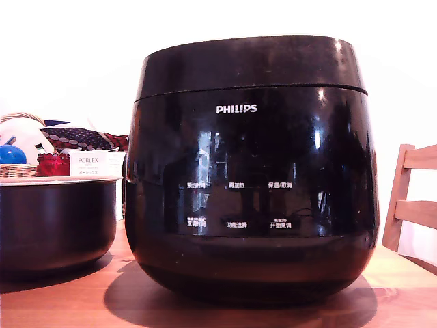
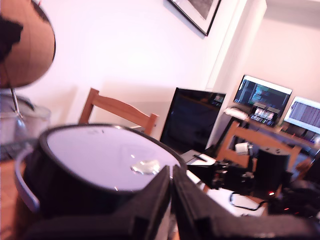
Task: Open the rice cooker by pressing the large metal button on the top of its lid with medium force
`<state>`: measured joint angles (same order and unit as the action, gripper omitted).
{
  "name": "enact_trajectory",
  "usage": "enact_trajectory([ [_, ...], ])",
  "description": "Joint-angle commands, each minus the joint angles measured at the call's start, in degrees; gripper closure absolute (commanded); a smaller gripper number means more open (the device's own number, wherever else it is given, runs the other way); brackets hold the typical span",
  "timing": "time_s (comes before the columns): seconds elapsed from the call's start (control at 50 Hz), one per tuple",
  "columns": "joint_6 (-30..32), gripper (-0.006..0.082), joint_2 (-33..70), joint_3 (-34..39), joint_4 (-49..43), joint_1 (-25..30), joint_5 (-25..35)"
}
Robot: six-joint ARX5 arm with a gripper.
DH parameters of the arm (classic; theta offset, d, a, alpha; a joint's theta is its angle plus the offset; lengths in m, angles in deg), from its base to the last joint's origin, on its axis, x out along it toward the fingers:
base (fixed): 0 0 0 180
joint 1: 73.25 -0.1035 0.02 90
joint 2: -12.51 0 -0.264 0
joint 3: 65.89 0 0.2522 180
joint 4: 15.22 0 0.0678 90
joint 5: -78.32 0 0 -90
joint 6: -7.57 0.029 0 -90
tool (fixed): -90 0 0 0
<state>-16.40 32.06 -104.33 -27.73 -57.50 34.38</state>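
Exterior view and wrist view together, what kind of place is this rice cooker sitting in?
Probably a home, a dining spot that doubles as a workspace. The rice cooker stands on a wooden table beside a wooden chair, and the wrist view shows lit computer monitors on a cluttered desk.

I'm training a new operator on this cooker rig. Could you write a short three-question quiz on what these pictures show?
1. True or false: the lid of the rice cooker stands open.
2. In the exterior view, what stands at the cooker's left? A) a monitor B) a dark pot with a silvery rim C) a kettle
3. Fill in: in the wrist view, the claw shows beside the metal button on the lid's top, and its jaws are ____ (open or shut).

Key: 1 false, the lid sits closed on the body; 2 B; 3 shut.
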Motion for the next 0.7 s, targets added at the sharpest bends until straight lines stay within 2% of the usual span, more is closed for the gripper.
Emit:
enact_trajectory([
  [0.0,2.58,0.079,2.56,-0.98,0.26,0.42,0.07],
  [0.34,12.48,0.079,17.38,-6.99,2.32,6.62,-0.55],
  [0.68,20.92,0.079,31.02,-9.29,9.73,18.88,-9.66],
])
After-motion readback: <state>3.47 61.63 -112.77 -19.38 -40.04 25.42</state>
